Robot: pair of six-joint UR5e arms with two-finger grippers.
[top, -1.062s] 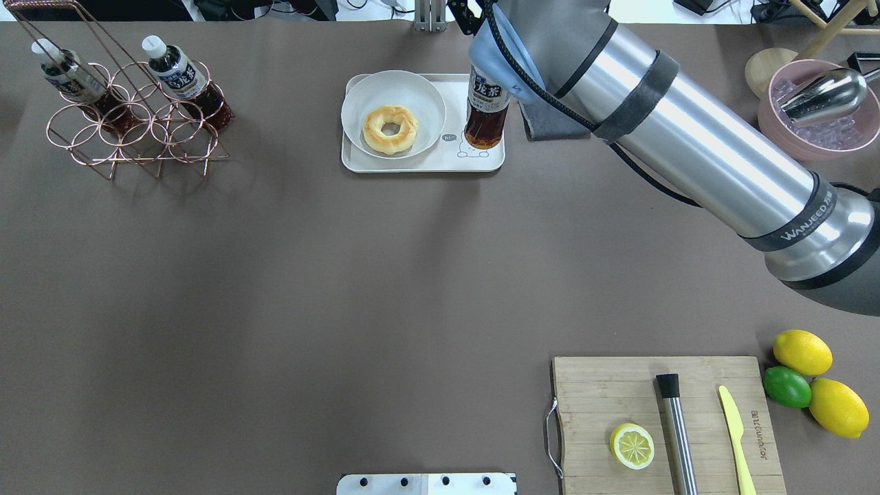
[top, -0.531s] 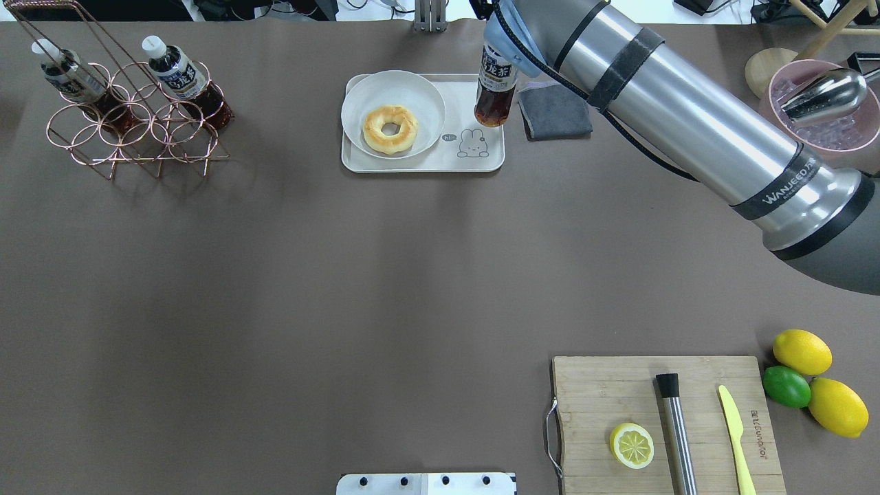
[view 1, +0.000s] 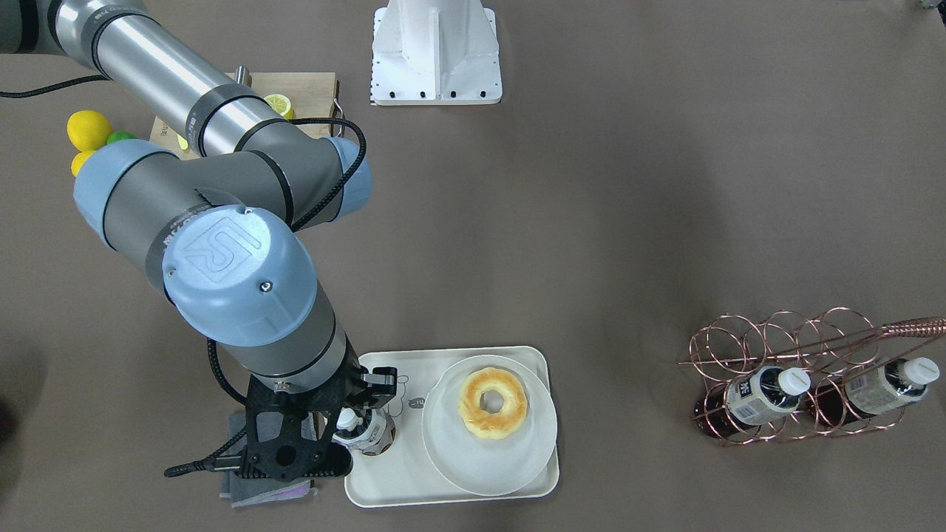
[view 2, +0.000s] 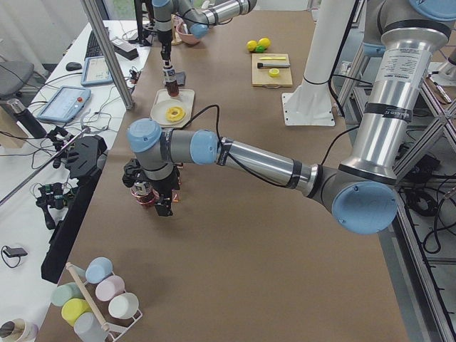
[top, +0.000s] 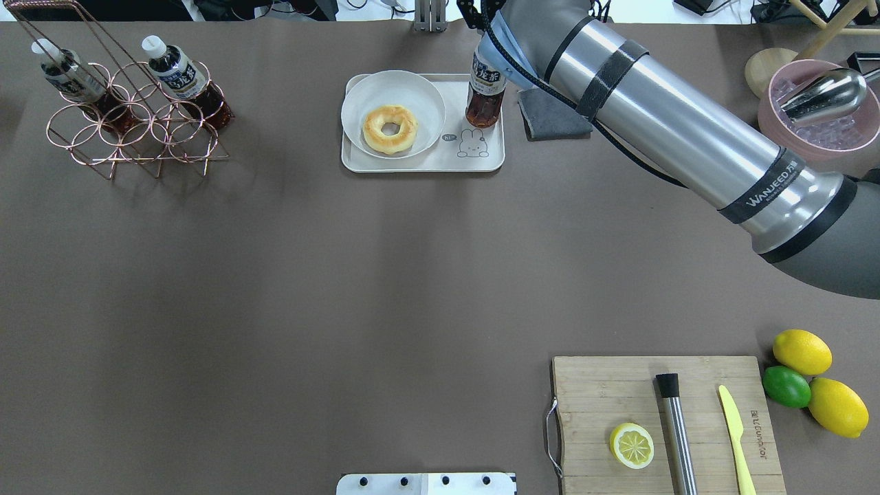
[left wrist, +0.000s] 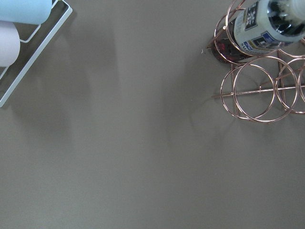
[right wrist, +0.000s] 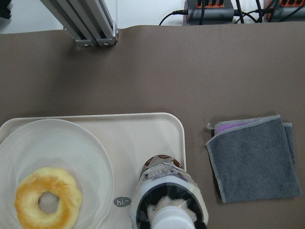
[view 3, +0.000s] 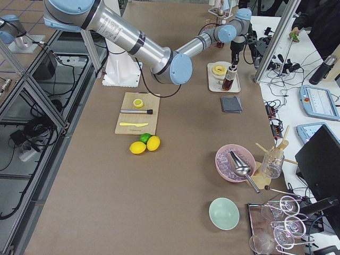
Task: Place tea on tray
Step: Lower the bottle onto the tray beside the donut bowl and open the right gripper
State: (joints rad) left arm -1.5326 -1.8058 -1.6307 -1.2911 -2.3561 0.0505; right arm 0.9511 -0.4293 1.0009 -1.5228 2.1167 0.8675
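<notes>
The tea bottle (top: 483,93) is upright over the far right part of the cream tray (top: 426,163), beside the cartoon drawing (top: 472,143). I cannot tell whether its base rests on the tray. My right gripper (view 1: 355,411) is shut on the bottle's top; the white cap (view 1: 345,419) shows between its fingers. In the right wrist view the bottle (right wrist: 167,200) is straight below, over the tray (right wrist: 143,129). My left gripper (view 2: 153,196) shows only in the exterior left view, low by the copper rack; I cannot tell how far it is open or shut.
A round white plate (top: 419,93) with a doughnut (top: 390,128) fills the tray's left part. A grey cloth (top: 553,113) lies right of the tray. A copper rack (top: 130,130) at far left holds two more bottles. A cutting board (top: 605,399) and citrus fruit (top: 801,352) lie at front right.
The right arm has carried the bottle toward the tray's far right corner and lower. The cartoon drawing still shows.
</notes>
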